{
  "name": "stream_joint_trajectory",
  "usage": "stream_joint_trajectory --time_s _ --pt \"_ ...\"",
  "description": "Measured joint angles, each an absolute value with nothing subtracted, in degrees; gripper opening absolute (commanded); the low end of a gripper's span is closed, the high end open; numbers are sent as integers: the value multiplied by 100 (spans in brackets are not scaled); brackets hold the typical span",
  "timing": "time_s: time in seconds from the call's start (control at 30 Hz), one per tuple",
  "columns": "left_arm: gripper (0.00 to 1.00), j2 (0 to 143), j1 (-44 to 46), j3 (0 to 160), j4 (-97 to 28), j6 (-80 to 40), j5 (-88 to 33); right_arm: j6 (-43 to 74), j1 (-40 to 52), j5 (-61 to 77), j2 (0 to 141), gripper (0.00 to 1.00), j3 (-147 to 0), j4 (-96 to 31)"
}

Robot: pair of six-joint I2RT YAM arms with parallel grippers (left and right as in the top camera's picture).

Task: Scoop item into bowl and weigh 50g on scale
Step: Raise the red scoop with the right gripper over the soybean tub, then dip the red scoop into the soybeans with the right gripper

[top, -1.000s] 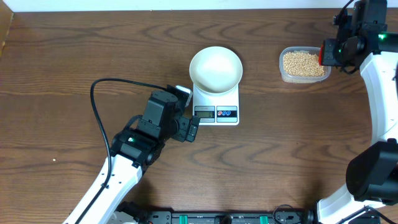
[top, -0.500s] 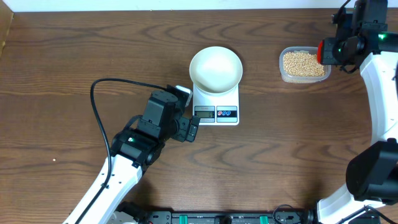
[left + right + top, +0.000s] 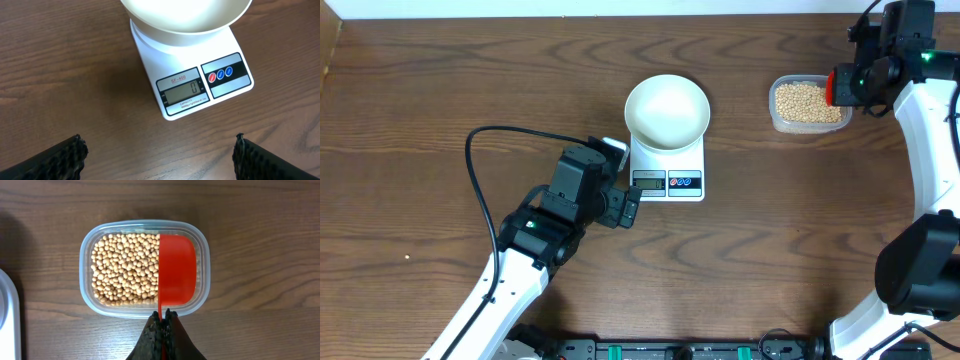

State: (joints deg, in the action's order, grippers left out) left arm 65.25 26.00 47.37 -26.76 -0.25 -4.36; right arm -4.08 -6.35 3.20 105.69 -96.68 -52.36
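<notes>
The white bowl [image 3: 666, 111] stands empty on the white scale [image 3: 669, 172]; in the left wrist view the scale [image 3: 195, 85] reads 0 below the bowl [image 3: 185, 17]. Tan beans [image 3: 804, 101] fill a clear tub [image 3: 775, 116] at the back right. My right gripper [image 3: 163, 316] is shut on the handle of a red scoop [image 3: 176, 275], held over the right half of the beans [image 3: 125, 270] in the tub [image 3: 88, 255]. The scoop [image 3: 836, 86] shows red at the tub's right end. My left gripper [image 3: 626, 208] hangs open and empty just left of the scale's front; its fingertips [image 3: 67, 152] frame bare wood.
A black cable [image 3: 480, 160] loops across the table left of the left arm. The table's back edge [image 3: 620, 17] runs close behind the tub. The right arm's white links [image 3: 932, 140] come down the right side.
The right gripper with the red scoop has shifted slightly left over the tub. The left arm, bowl and scale have not moved.
</notes>
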Motion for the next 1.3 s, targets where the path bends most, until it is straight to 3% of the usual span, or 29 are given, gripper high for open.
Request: stream_joint_trajectory --time_s 0.8,1.3 --pt "95 6525 2600 4737 -2674 -25 -436 -401 -639 338 11157 1 -9668 -5334" --pt "95 6525 2600 4737 -2674 -27 -436 -399 -808 1750 11699 1 -9756 -5481"
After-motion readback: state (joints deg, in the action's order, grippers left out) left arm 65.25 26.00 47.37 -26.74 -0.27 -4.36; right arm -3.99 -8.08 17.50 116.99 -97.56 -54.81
